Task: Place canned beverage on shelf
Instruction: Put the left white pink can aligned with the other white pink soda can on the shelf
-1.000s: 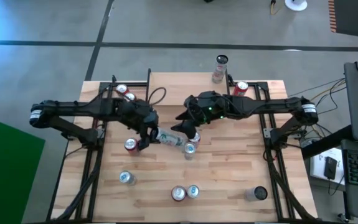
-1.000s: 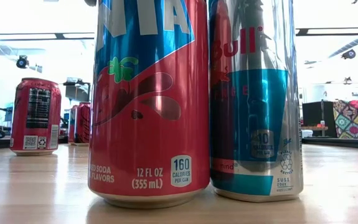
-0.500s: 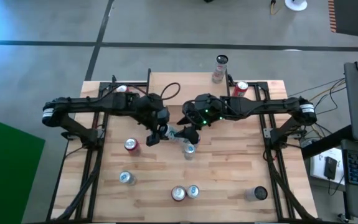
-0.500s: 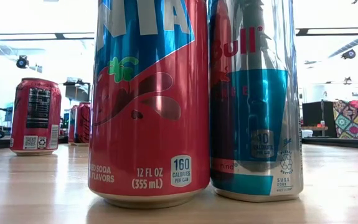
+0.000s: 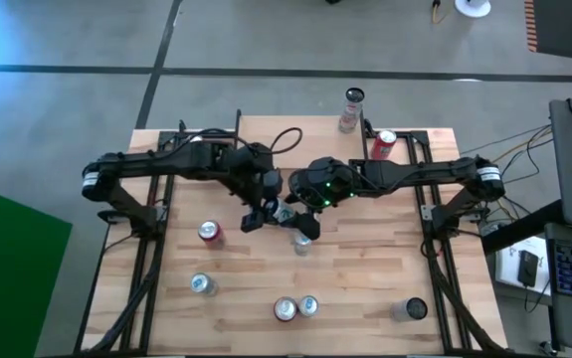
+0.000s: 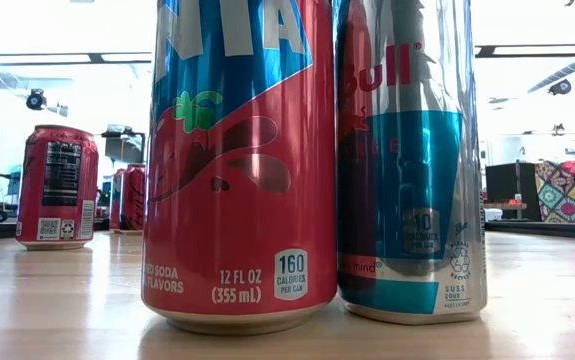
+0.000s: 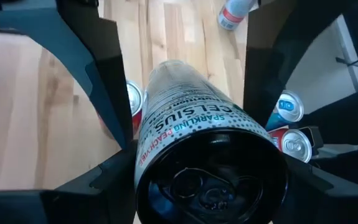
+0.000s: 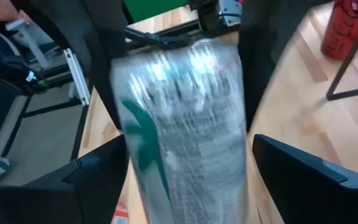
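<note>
A silver Celsius can (image 5: 280, 211) lies about level in the air over the table's middle, between my two grippers, which face each other. My left gripper (image 5: 263, 211) is shut on it; the can's dark round end (image 7: 210, 180) faces the left wrist. My right gripper (image 5: 296, 207) is open, with a finger on either side of the can's other end (image 8: 185, 112); I cannot tell whether they touch it. The shelf (image 5: 295, 127), a light-wood plank on thin black legs, stands at the far edge. A slim can (image 5: 349, 111) stands by its right end. My left gripper pinches the can's side walls (image 7: 157, 134) between its two fingers, at the half nearest the wrist. The fingers come from the table's left and lie along the can. The can is lifted clear of the table, pointing toward the right gripper.
A silver can (image 5: 302, 242) stands just near of the grippers. A red can (image 5: 208, 233) and a silver one (image 5: 201, 284) stand at the near left. A red and a blue can (image 5: 295, 308) stand at the near edge, a dark one (image 5: 413, 310) at near right, a red can (image 5: 383, 142) at far right.
My left gripper has gone toward the table's right and a little toward its far edge, carrying the can lengthwise. My right gripper has come slightly toward the near edge. The can's free end now sits between the right fingers, and less of the can shows between the two grippers.
</note>
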Controlling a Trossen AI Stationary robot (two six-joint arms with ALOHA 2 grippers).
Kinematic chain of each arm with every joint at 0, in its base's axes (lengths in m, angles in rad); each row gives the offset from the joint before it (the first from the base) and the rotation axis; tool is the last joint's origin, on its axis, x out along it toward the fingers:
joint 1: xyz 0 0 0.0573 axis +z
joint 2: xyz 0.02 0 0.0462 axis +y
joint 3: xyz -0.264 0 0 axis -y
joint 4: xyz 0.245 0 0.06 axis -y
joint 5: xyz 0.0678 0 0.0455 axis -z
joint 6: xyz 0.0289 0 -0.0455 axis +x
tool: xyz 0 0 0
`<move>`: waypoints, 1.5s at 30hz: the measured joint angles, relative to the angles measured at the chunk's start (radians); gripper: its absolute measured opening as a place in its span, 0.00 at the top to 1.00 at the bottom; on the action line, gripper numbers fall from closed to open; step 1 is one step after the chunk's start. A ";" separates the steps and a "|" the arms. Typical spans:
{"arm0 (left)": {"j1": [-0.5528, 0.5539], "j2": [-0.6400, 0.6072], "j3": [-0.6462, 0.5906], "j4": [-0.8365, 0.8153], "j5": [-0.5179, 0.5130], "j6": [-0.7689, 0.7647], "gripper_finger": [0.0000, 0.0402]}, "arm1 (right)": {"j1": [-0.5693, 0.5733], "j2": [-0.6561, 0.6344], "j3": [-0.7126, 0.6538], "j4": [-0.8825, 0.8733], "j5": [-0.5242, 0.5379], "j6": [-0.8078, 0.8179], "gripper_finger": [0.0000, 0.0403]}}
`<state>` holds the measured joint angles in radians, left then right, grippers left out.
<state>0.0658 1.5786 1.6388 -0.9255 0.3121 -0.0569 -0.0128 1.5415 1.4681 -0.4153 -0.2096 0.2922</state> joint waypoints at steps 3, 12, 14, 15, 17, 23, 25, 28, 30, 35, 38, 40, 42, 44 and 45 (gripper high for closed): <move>0.003 0.014 0.016 -0.015 0.010 -0.008 0.37 | 0.000 0.013 0.000 0.000 0.008 0.009 0.22; 0.016 0.004 0.037 -0.018 0.004 -0.032 0.32 | 0.001 0.015 0.000 0.007 0.017 0.006 0.41; 0.021 -0.015 0.051 0.007 -0.020 -0.034 0.29 | 0.000 0.007 -0.003 0.021 0.029 0.004 0.41; 0.022 -0.031 0.054 0.027 -0.034 -0.033 0.27 | -0.001 0.005 -0.008 0.021 0.037 0.006 0.41; 0.024 -0.069 0.055 0.019 -0.070 -0.035 0.25 | -0.005 0.000 -0.018 0.024 0.070 0.003 0.40; 0.023 -0.166 0.049 0.035 -0.187 -0.050 0.22 | -0.038 -0.055 -0.070 0.121 0.118 0.007 0.40; 0.023 -0.212 0.045 0.039 -0.240 -0.057 0.22 | -0.050 -0.070 -0.102 0.184 0.122 0.027 0.40; 0.023 -0.271 0.009 0.052 -0.308 -0.080 0.22 | -0.063 -0.100 -0.152 0.270 0.146 0.040 0.40; 0.023 -0.315 -0.047 0.108 -0.333 -0.101 0.22 | -0.068 -0.135 -0.178 0.341 0.186 0.039 0.40; 0.023 -0.457 -0.322 0.440 -0.362 -0.190 0.22 | -0.070 -0.206 -0.249 0.536 0.272 -0.007 0.40; 0.023 -0.500 -0.503 0.727 -0.366 -0.251 0.22 | -0.069 -0.225 -0.300 0.652 0.265 -0.016 0.40; 0.023 -0.512 -0.594 0.901 -0.367 -0.258 0.22 | -0.069 -0.232 -0.332 0.731 0.261 -0.015 0.40; 0.023 -0.510 -0.660 1.034 -0.366 -0.245 0.22 | -0.074 -0.234 -0.358 0.798 0.257 -0.006 0.40; 0.023 -0.492 -0.707 1.119 -0.347 -0.222 0.22 | -0.077 -0.227 -0.376 0.822 0.262 0.003 0.39; 0.023 -0.482 -0.724 1.132 -0.345 -0.221 0.22 | -0.077 -0.224 -0.380 0.819 0.265 0.004 0.39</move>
<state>0.0883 1.0969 0.9143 0.2065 -0.0326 -0.2775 -0.0898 1.3173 1.0878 0.4036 0.0552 0.2966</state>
